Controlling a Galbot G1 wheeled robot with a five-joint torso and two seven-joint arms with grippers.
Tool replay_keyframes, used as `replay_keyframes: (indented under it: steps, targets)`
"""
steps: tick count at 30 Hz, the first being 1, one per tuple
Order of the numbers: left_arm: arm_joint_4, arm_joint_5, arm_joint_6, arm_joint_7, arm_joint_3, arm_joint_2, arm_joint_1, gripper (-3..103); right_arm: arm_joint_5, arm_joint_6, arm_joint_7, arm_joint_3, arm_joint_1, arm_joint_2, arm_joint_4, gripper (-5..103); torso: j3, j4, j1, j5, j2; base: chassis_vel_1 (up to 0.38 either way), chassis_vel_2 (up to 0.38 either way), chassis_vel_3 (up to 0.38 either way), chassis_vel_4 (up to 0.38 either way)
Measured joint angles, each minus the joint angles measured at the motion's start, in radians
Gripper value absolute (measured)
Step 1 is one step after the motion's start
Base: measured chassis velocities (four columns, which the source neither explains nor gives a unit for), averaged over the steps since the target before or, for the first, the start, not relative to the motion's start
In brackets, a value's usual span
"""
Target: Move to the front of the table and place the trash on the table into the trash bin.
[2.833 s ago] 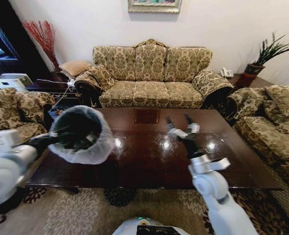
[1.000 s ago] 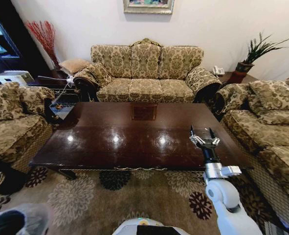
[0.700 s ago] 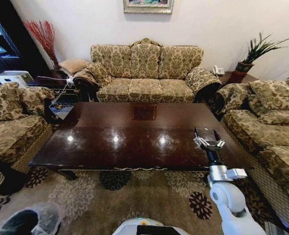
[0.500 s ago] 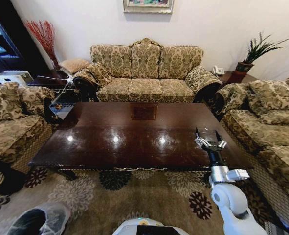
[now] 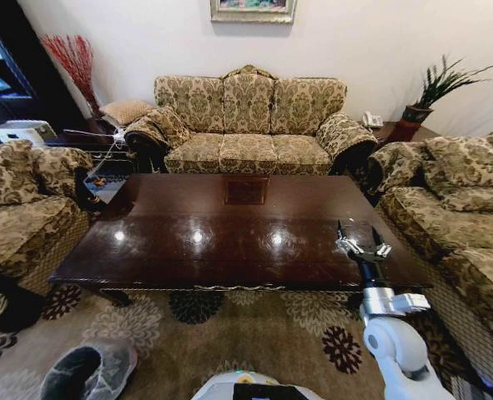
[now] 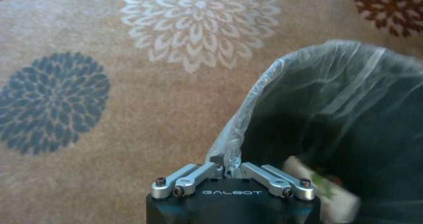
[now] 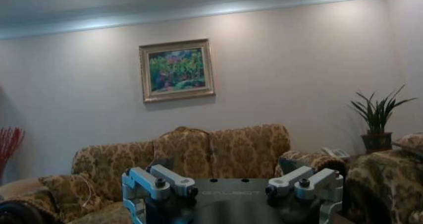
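The room's largest pieces ring the work: a patterned three-seat sofa point(image 5: 248, 125) against the far wall, with matching seats to either side, and a floral carpet point(image 5: 146, 333) underfoot. In the middle stands the bench point(image 5: 229, 233), a long dark glossy coffee table with a square inlay near its far edge; ceiling lights reflect off its top.

The trash bin point(image 5: 88, 373) is on the carpet at the robot's near left, well apart from the bench, with its open mouth turned toward the camera and the translucent liner folded over its rim. The left wrist view brings it close: the liner point(image 6: 317, 100) rises just past the left hand point(image 6: 231, 172), whose fingers point(image 6: 191, 177) close narrowly on the edge of the plastic. Inside the bin that view picks out a piece of trash point(image 6: 324, 189), a pale wrapper with green and red print, which the head view is too far off to resolve.

The right hand point(image 5: 360, 247) hovers over the near right corner of the bench, fingers spread wide and holding nothing. From its own wrist camera the right hand point(image 7: 231, 189) points level across the room, its two fingers point(image 7: 155, 182) well apart, toward the sofa, a framed painting point(image 7: 177, 69) on the wall and a potted plant point(image 7: 378, 120) on a side table at the right.
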Motion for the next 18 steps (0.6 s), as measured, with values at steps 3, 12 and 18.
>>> replay_keyframes:
  steps: [3, 12, 18]
  targets:
    - [0.014, 0.024, 0.015, 0.044, -0.001, -0.004, 0.003, 11, 0.003, 0.003, -0.001, 0.007, -0.005, -0.002, -0.005, 100, 0.000, 0.0001, 0.000, -0.0005, 0.000, 0.000, 0.000, 0.000, 0.000]
    - [-0.063, 0.091, 0.066, 0.190, -0.009, -0.034, 0.072, 49, 0.011, 0.023, -0.007, 0.012, -0.018, 0.002, -0.021, 100, 0.000, 0.0000, 0.000, -0.0006, 0.000, 0.000, 0.000, 0.000, 0.000]
    - [-0.128, 0.101, 0.071, 0.207, -0.010, -0.046, 0.122, 66, 0.027, 0.039, -0.014, 0.015, -0.018, 0.007, -0.035, 100, 0.000, -0.0001, 0.000, -0.0005, 0.000, 0.000, 0.000, 0.000, 0.000]
